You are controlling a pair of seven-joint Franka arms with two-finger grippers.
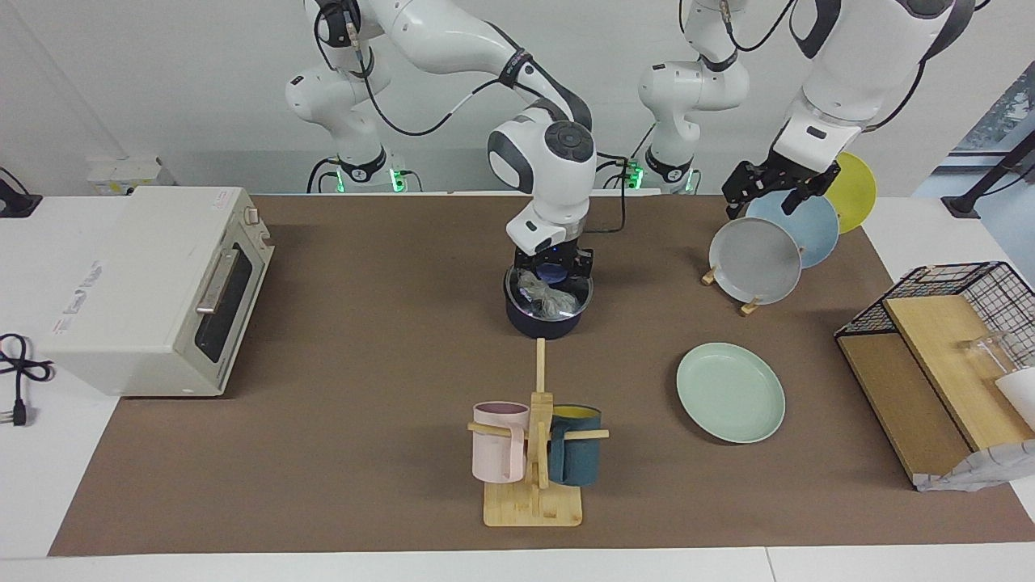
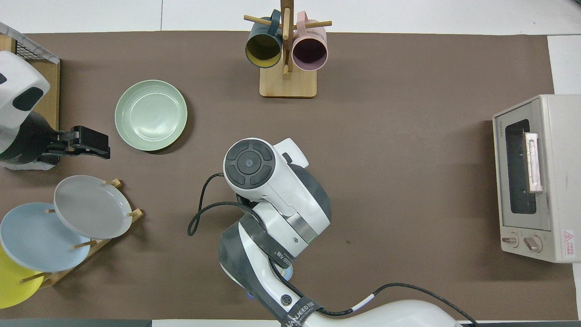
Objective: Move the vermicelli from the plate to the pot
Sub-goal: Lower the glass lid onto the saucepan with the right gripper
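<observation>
The pot (image 1: 543,322), small and dark navy, stands mid-table on the robots' side of the mug stand. A clear glass lid with a blue knob sits on its rim. My right gripper (image 1: 555,273) hangs straight down over the pot's lid, part open, with the knob at its fingertips. In the overhead view the right arm (image 2: 268,190) hides the pot and its lid. The mint-green plate (image 1: 730,392) (image 2: 150,115) lies bare toward the left arm's end of the table. My left gripper (image 1: 768,192) (image 2: 91,144) waits open, in the air over the plate rack.
A wooden rack holds a grey plate (image 1: 756,260), a light blue plate (image 1: 796,226) and a yellow one. A mug stand (image 1: 534,453) carries a pink and a teal mug. A toaster oven (image 1: 154,287) stands at the right arm's end, a wire basket (image 1: 962,307) with wooden boards at the left arm's end.
</observation>
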